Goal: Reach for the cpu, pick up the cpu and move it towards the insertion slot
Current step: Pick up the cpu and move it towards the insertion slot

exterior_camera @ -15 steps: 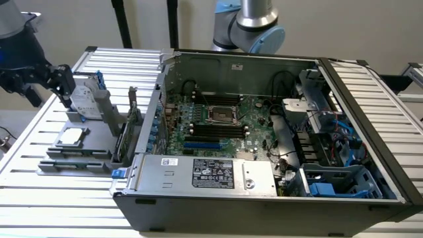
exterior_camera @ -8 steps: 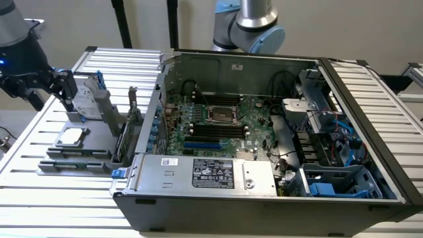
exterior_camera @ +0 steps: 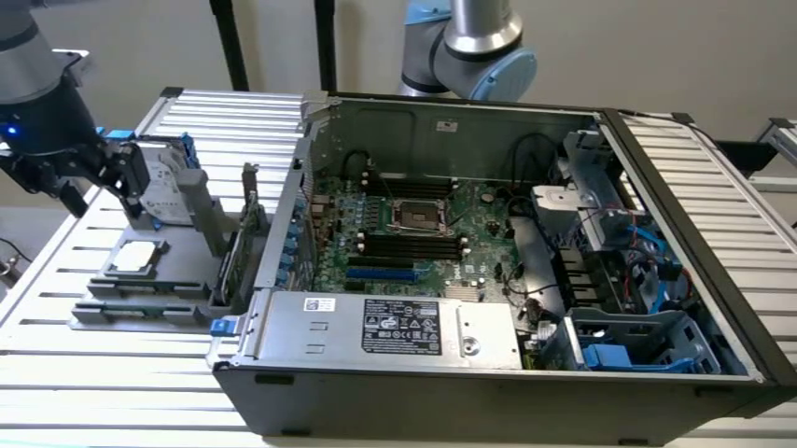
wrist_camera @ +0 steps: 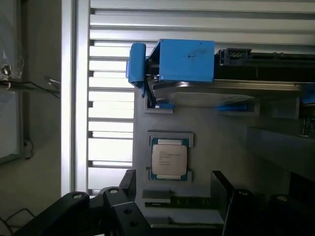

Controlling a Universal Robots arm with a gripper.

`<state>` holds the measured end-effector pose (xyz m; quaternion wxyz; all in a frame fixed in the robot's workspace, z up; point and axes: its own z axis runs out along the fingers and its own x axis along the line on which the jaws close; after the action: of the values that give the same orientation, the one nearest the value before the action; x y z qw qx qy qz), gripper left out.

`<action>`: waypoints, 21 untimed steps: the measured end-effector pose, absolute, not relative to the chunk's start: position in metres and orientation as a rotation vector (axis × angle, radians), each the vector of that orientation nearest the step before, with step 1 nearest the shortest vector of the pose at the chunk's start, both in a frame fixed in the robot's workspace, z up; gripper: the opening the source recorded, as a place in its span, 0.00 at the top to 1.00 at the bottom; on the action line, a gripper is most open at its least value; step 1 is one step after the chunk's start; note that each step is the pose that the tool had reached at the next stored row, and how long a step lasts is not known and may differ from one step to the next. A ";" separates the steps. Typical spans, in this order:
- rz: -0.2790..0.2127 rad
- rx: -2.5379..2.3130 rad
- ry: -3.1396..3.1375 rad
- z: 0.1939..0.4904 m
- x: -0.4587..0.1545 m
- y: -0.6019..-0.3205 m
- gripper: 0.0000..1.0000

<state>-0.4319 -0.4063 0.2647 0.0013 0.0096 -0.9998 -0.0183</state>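
Currently, at the exterior view's far left, the gripper [exterior_camera: 97, 191] hangs raised above the slatted table [exterior_camera: 75, 373], its 2 dark fingers [wrist_camera: 129, 183] spread wide and holding nothing. In the wrist view the gripper [wrist_camera: 174, 189] frames the cpu, with no finger touching it.

Just right of the gripper: hard drive [exterior_camera: 162, 191], silver with blue rails, upright in the grey fixture [exterior_camera: 187, 280]. The wrist view shows its blue rail end [wrist_camera: 184, 61].

Nearer than the drive: the cpu [exterior_camera: 137, 257], flat, silvery face up, seated in a square pocket of the same fixture. In the wrist view the cpu [wrist_camera: 169, 160] has printed text on its lid, too small to read. A memory stick [exterior_camera: 137, 308] stands on edge in a holder at the fixture's near edge.

Right of the fixture: an expansion card [exterior_camera: 243, 243] on edge, then the open computer case [exterior_camera: 498, 392], lying on its side.

Inside: green motherboard [exterior_camera: 480, 210]. The insertion slot [exterior_camera: 417, 215] sits near its centre, with a silvery frame around a dark middle. It is well apart from the cpu. Long black memory slots [exterior_camera: 405, 247] lie just nearer, and a blue card slot [exterior_camera: 380, 275] nearer again.
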 end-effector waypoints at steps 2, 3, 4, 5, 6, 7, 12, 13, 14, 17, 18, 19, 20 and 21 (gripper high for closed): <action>-0.058 0.030 -3.139 0.261 -0.432 -0.406 0.29; -0.058 0.030 -3.139 0.259 -0.432 -0.406 0.29; -0.058 0.030 -3.139 0.257 -0.432 -0.406 0.29; -0.057 0.030 -3.139 0.255 -0.432 -0.406 0.29; -0.057 0.030 -3.138 0.254 -0.432 -0.406 0.29; -0.057 0.030 -3.138 0.252 -0.432 -0.406 0.29; -0.058 0.030 -3.139 0.243 -0.433 -0.406 0.29; -0.057 0.030 -3.139 0.241 -0.433 -0.406 0.29; -0.057 0.030 -3.138 0.239 -0.433 -0.406 0.29; -0.058 0.030 -3.139 0.234 -0.433 -0.406 0.29; -0.057 0.030 -3.138 0.232 -0.433 -0.407 0.29; -0.057 0.030 -3.139 0.230 -0.433 -0.407 0.29; -0.057 0.030 -3.139 0.228 -0.433 -0.407 0.29; -0.058 0.030 -3.139 0.226 -0.433 -0.407 0.29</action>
<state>-0.4325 -0.4067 0.2263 0.0012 0.0096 -0.9998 -0.0183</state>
